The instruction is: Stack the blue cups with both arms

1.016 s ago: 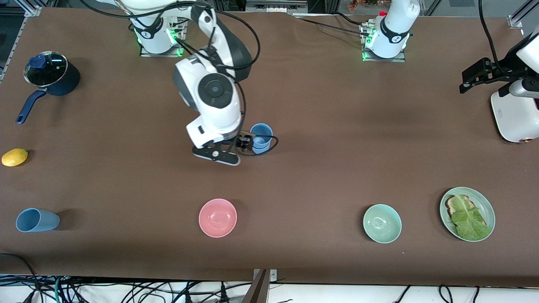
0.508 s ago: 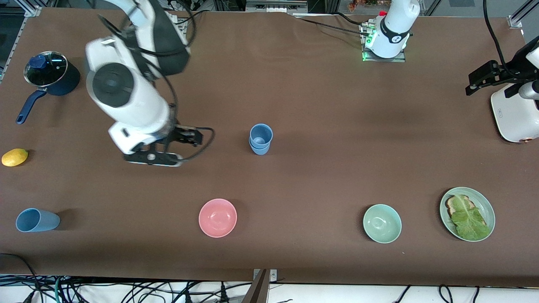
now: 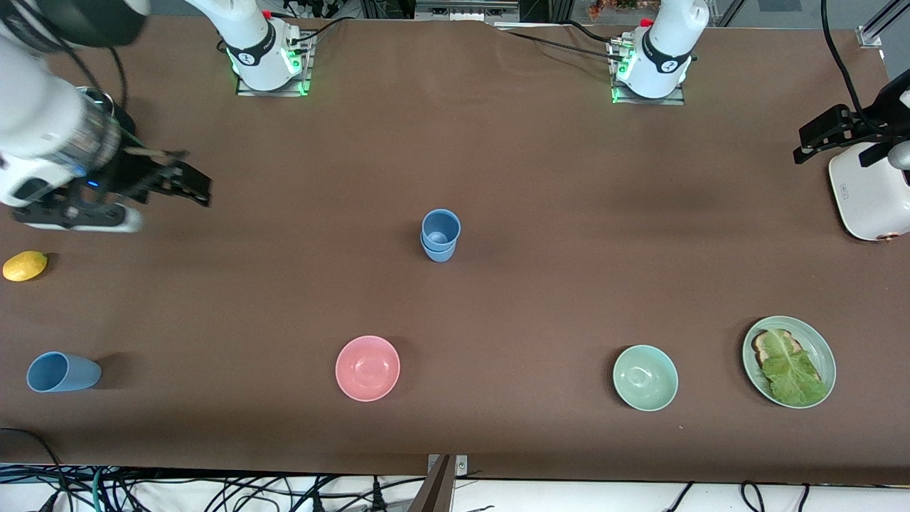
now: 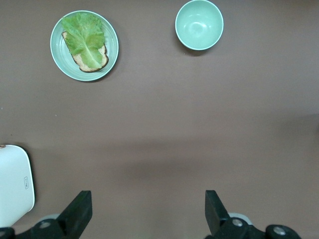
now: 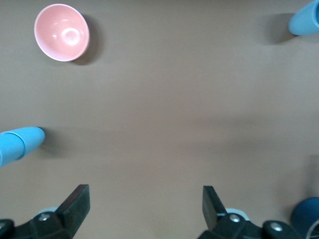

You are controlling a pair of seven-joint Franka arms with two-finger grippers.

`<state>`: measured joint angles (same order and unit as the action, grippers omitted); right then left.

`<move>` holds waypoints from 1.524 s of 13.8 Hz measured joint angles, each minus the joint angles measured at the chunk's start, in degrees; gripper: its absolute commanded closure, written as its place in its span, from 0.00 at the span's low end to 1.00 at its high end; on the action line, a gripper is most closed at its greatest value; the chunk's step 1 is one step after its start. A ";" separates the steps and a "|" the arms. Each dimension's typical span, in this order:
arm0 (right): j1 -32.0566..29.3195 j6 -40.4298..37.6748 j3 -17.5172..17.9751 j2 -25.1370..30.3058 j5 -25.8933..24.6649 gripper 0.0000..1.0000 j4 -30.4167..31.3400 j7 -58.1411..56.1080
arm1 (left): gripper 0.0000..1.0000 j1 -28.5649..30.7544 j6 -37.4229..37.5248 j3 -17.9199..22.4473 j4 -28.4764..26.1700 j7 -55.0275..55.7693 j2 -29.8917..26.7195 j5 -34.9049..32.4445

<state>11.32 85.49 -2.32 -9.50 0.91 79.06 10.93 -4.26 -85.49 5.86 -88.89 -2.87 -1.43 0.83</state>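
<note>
Two blue cups sit nested upright [image 3: 440, 235] at the middle of the table. A third blue cup [image 3: 62, 372] stands upright near the table corner at the right arm's end, by the front edge. The right end effector [image 3: 186, 183], spread wide and empty, hangs above the table near that end's edge, beside a lidded pot [image 3: 106, 114]. The left end effector [image 3: 825, 131], also wide and empty, waits over a white appliance [image 3: 871, 192]. Likely risk: the third cup may tip over when pinched, or a careless descent could topple the stack.

High front view, wrist views downward
</note>
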 measured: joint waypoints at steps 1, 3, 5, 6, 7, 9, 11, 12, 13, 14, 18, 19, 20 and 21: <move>-1.68 -0.11 0.04 1.92 0.20 0.00 1.63 -1.51 | 0.00 0.00 -0.01 -0.03 0.00 0.00 0.01 0.00; -4.42 -0.50 0.65 4.57 0.46 0.00 3.99 -3.71 | 0.00 0.00 -0.03 -0.09 0.00 0.00 0.01 0.00; -6.65 -0.58 1.84 6.18 0.46 0.00 5.78 -6.90 | 0.00 -0.02 -0.04 -0.20 0.00 0.00 0.01 0.00; -7.24 -0.58 2.14 6.57 0.46 0.00 6.24 -8.07 | 0.00 -0.04 -0.04 -0.26 0.00 0.00 0.01 0.00; -7.52 -0.58 2.28 6.72 0.46 0.00 6.42 -8.73 | 0.00 -0.05 -0.04 -0.32 0.00 0.00 0.01 0.00; -7.57 -0.57 2.28 6.64 0.46 0.00 6.46 -9.13 | 0.00 -0.07 -0.04 -0.36 0.00 0.00 0.02 0.00; -7.58 -0.52 2.28 6.43 0.46 0.00 6.46 -9.27 | 0.00 -0.07 -0.04 -0.36 0.00 0.00 0.03 0.00; -7.61 -0.52 2.28 6.32 0.45 0.00 6.46 -9.31 | 0.00 -0.07 -0.04 -0.36 0.00 0.00 0.04 0.00; -7.64 -0.52 2.28 6.26 0.45 0.00 6.46 -9.35 | 0.00 -0.07 -0.04 -0.36 0.00 0.00 0.04 0.00; -7.67 -0.52 2.28 6.25 0.44 0.00 6.46 -9.37 | 0.00 -0.07 -0.04 -0.36 0.00 0.00 0.04 0.00; -7.87 -0.51 2.28 6.25 0.43 0.00 6.46 -9.69 | 0.00 -0.07 -0.04 -0.37 0.00 -0.01 0.44 0.00; -7.89 -0.51 2.28 6.25 0.43 0.00 6.46 -9.80 | 0.00 -0.06 -0.04 -0.37 0.00 -0.01 0.52 0.00; -7.93 -0.51 2.28 6.25 0.43 0.00 6.46 -10.08 | 0.00 -0.05 -0.04 -0.37 0.00 -0.01 0.56 0.00; -7.96 -0.51 2.28 6.25 0.43 0.00 6.46 -10.55 | 0.00 -0.04 -0.04 -0.37 0.00 -0.01 0.58 0.00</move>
<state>3.36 84.98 -0.04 -3.25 1.34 85.52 0.38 -4.30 -85.53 5.49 -88.89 -2.87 -0.85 0.83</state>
